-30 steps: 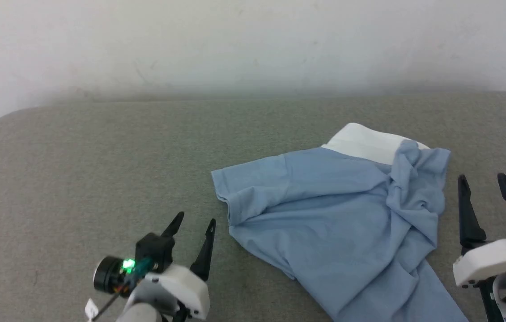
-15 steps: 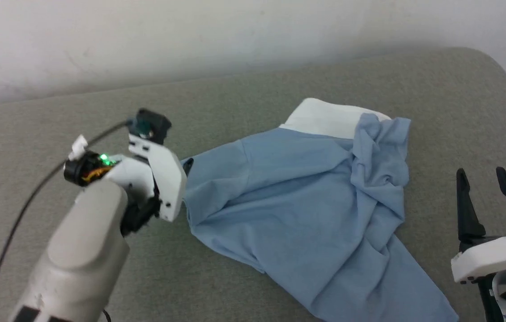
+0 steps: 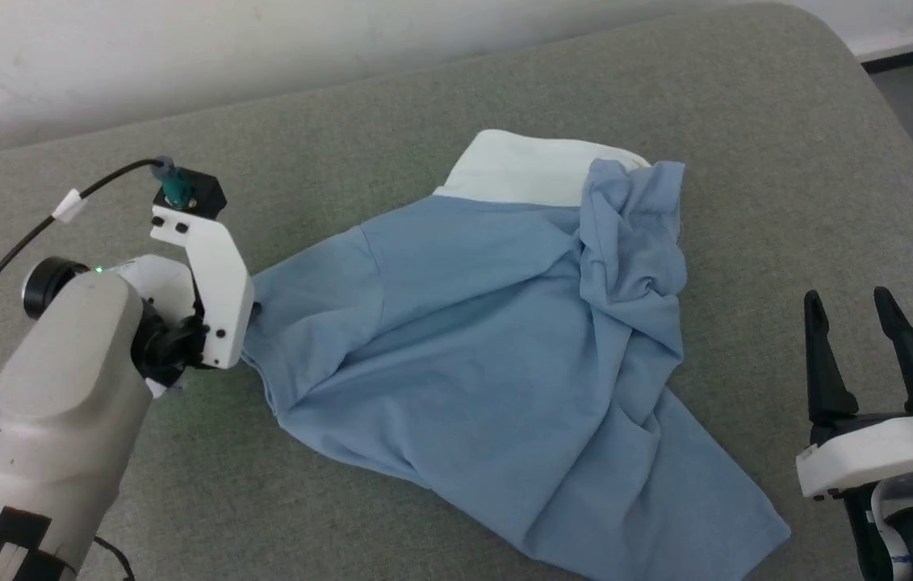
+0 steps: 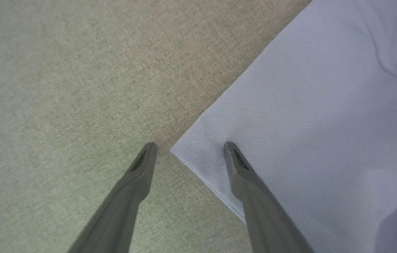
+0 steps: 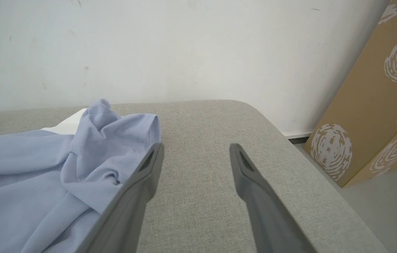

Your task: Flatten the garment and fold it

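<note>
Left jaws: left gripper [image 4: 189, 149] spread, straddling a hemmed sleeve corner of the garment [image 4: 307, 123].
Right jaws: right gripper [image 3: 845, 303] spread, empty, near the garment's right side, apart from it.
Garment: rumpled, right of middle on the grey padded surface [image 3: 424, 105], white collar toward its far edge.
Change: a second ago the left gripper sat clear of the sleeve.

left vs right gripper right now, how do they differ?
Place: the left gripper straddles the sleeve corner of the garment, one finger over fabric, one over the grey cushion; the right gripper stands off the garment, beside its bunched right side.
Pose: the left gripper points down at the grey cushion; the right gripper points along it toward the wall.
Shared: both open, neither holding anything.
</note>
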Controlling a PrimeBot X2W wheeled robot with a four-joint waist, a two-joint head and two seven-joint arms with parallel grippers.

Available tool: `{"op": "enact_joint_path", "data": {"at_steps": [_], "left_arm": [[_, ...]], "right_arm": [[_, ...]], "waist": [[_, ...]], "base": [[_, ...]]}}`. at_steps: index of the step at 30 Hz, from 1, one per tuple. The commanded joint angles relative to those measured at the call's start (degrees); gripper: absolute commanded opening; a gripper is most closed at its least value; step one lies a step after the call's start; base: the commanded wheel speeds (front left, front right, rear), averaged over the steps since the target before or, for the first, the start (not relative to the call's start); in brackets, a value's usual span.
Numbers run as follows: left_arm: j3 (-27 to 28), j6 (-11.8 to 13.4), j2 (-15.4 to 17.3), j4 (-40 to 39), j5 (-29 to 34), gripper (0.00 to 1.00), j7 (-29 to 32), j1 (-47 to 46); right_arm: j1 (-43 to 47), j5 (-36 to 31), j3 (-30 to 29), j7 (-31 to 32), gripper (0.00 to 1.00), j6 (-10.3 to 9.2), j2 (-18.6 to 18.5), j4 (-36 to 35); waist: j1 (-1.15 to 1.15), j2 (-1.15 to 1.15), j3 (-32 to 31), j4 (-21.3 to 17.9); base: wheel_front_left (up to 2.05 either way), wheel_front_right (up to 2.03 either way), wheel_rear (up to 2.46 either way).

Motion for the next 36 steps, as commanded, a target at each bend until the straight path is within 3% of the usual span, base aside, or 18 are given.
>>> {"op": "enact_joint_path", "data": {"at_steps": [1, 5, 6, 7, 14, 19, 24, 30, 35, 36], "left_arm": [[-0.9, -0.4, -0.6, 0.5, -2.1, 1.0, 0.7, -0.1], [-2.3, -0.4, -0.9, 0.9, -5.2, 0.96, 2.7, 0.4], [-2.9, -0.4, -0.8, 0.9, -5.8, 0.45, 3.2, 0.4], [-3.0, -0.4, -0.7, 1.0, -6.3, 0.0, 3.2, 0.3], [-1.0, 1.5, 0.4, 2.0, -4.8, 0.0, -8.4, 0.0], [4.3, 7.2, 1.6, 0.7, -4.7, 0.0, -22.6, 3.0], [9.1, 12.4, 4.0, -2.8, -5.3, 0.0, -32.8, 9.7], [12.5, 17.7, 4.7, -9.0, -7.4, 0.0, -37.0, 21.0], [12.9, 21.6, 2.9, -14.9, -9.2, 0.0, -37.1, 31.1], [12.6, 21.8, 2.3, -16.3, -9.5, 0.34, -37.1, 32.6]], "right_arm": [[-0.8, 0.4, -0.1, -0.6, 1.0, -0.06, 0.2, 0.3], [-1.1, 0.2, -0.6, -0.6, 1.0, -0.06, 0.2, 0.8], [-1.2, 0.1, -0.6, -0.6, 1.0, -0.06, 0.2, 1.0], [-1.4, 0.0, -0.7, -0.6, 1.0, -0.06, 0.2, 1.1], [-1.2, -1.3, -1.0, 0.0, 1.0, -0.06, 0.2, 1.4], [0.0, -2.4, -1.7, 1.3, 1.0, -0.06, 0.2, 1.3], [1.4, -3.2, -1.7, 3.1, 1.0, -0.06, 0.2, 1.1], [3.1, -3.5, -2.0, 5.4, 1.0, -0.06, 0.2, 1.6], [4.1, -3.2, -2.5, 7.9, 1.0, -0.06, 0.2, 2.5], [4.2, -3.0, -2.7, 8.4, 1.0, -0.06, 0.2, 2.6]], "waist": [[-0.01, 0.0, 1.4, -0.7], [-0.01, 0.0, 1.7, -0.1], [-0.01, 0.0, 1.7, 0.2], [-0.01, 0.0, 1.7, 0.5], [-0.01, 0.0, -0.9, 3.8], [-0.01, 0.0, -4.3, 7.0], [-0.01, 0.0, -6.9, 10.6], [-0.01, 0.0, -8.9, 14.7], [-0.01, 0.0, -9.9, 17.2], [-0.01, 0.0, -10.0, 17.6]], "base": [[0.0, 0.0, 0.0], [0.0, 0.0, 0.0], [0.0, 0.0, 0.0], [0.0, 0.0, 0.0], [0.0, 0.0, 0.0], [0.0, 0.0, 0.0], [0.0, 0.0, 0.0], [0.0, 0.0, 0.0], [0.0, 0.0, 0.0], [0.0, 0.0, 0.0]]}}
